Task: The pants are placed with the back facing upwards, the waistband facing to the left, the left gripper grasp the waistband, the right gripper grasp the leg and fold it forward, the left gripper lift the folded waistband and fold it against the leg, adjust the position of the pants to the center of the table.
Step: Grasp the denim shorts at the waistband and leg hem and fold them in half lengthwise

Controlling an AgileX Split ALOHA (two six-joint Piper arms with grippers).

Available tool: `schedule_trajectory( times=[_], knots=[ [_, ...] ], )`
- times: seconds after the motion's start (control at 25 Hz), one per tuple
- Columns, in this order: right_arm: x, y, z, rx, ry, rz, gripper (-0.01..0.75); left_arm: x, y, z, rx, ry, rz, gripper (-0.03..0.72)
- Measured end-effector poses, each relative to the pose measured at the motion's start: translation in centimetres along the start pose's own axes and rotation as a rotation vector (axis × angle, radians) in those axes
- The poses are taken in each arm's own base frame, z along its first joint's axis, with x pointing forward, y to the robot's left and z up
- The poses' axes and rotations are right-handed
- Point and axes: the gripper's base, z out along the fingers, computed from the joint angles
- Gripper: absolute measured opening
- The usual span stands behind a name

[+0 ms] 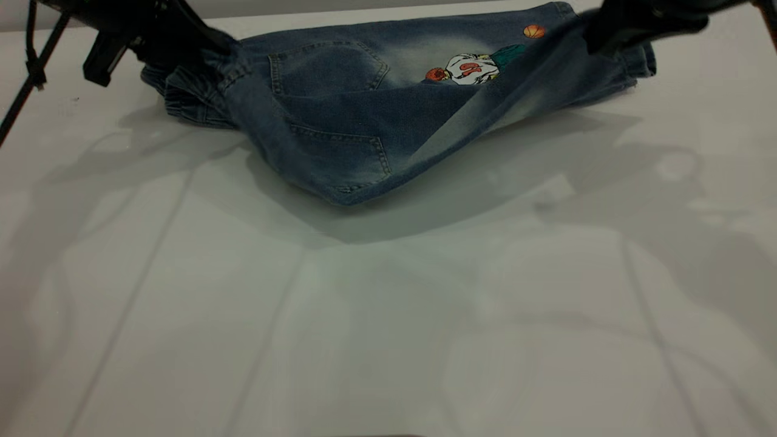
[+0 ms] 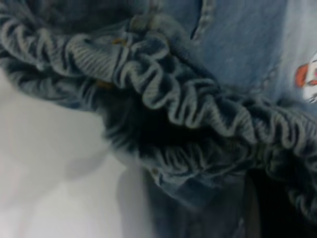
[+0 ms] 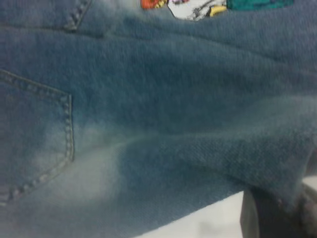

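Both grippers sit at the far edge of the table (image 1: 388, 315), one at each end of the pants (image 1: 376, 103). At the exterior view's left, the left gripper (image 1: 203, 51) is down on the waistband (image 1: 194, 97), and the gathered denim bunches and lifts beneath it, which reads as a closed grip on the cloth, though its fingertips are hidden in the folds. Its wrist view is filled with the ruffled elastic band (image 2: 198, 106), doubled over itself, with bare white table beside it. At the right, the right gripper (image 1: 613, 30) holds the hem end of the leg (image 1: 485, 115); that plain leg is raised off the table and stretched in a taut diagonal sheet across the other leg, partly covering the cartoon basketball player (image 1: 470, 68). A small orange ball print (image 1: 533, 31) shows near the right gripper. One back pocket (image 1: 328, 64) lies flat; the second back pocket (image 1: 352, 155) hangs on the sagging fold nearest the camera, its lowest corner hanging above the table. The right wrist view shows faded denim (image 3: 148, 124) close up.
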Motion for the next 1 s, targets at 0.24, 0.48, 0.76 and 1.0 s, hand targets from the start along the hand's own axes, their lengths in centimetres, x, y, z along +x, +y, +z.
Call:
schedule_trajectory(
  times=[0.24, 0.48, 0.76, 1.0],
  knots=[
    [-1.8, 0.3, 2.0, -0.016, 0.029, 0.011, 0.033, -0.6, -0.5, 0.0, 0.061, -0.065, -0.127, 0.084],
    [-5.0, -1.8, 2.7, -0.011, 0.016, 0.086, 0.033, -1.3, -0.7, -0.1, 0.096, -0.138, -0.236, 0.084],
    [-8.0, -4.9, 2.7, -0.001, -0.061, 0.2, 0.033, -2.4, -0.6, -0.3, 0.122, -0.247, -0.38, 0.085],
    [-8.7, -5.3, 5.6, -0.027, -0.059, 0.241, 0.033, -3.1, -0.1, -0.5, 0.094, -0.338, -0.444, 0.085]
  ],
)
